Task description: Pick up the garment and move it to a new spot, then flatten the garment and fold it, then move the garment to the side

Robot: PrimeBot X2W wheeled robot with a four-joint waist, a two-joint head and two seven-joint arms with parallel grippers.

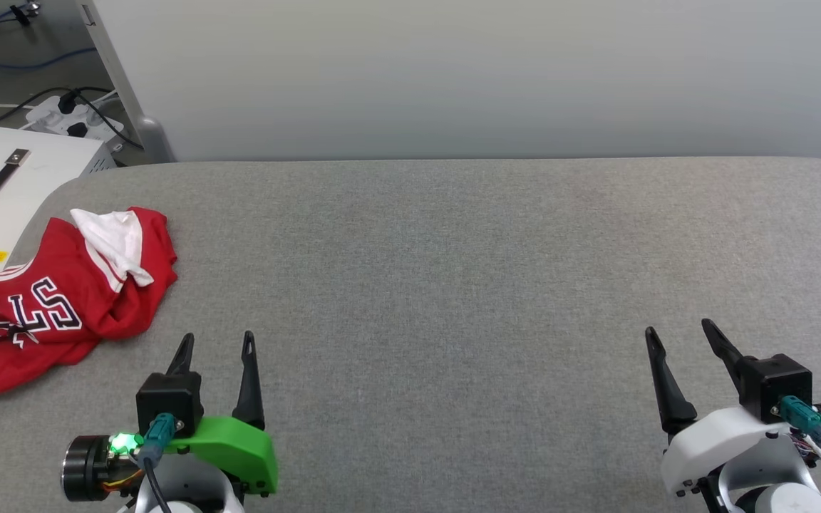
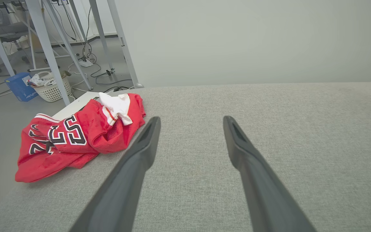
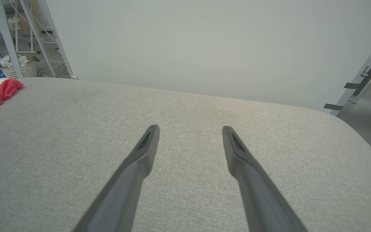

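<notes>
Red garment (image 1: 61,299) crumpled at nine o'clock on grey fabric table (image 1: 453,249) edge, beside white box (image 1: 18,178) at ten o'clock, left gripper (image 1: 217,336) at seven, right gripper (image 1: 678,328) at five, both jaws spread wide, holding nothing.

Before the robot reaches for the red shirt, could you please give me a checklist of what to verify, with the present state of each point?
1. Left gripper open and empty: ok.
2. Right gripper open and empty: ok.
3. Garment uncovered, nothing on top of it: ok.
4. Garment flat: not ok, it is a crumpled heap.
5. Garment wholly on the table: cannot tell, it lies at the left edge.
6. Way from the left gripper to the garment free: ok, bare table between them.
</notes>
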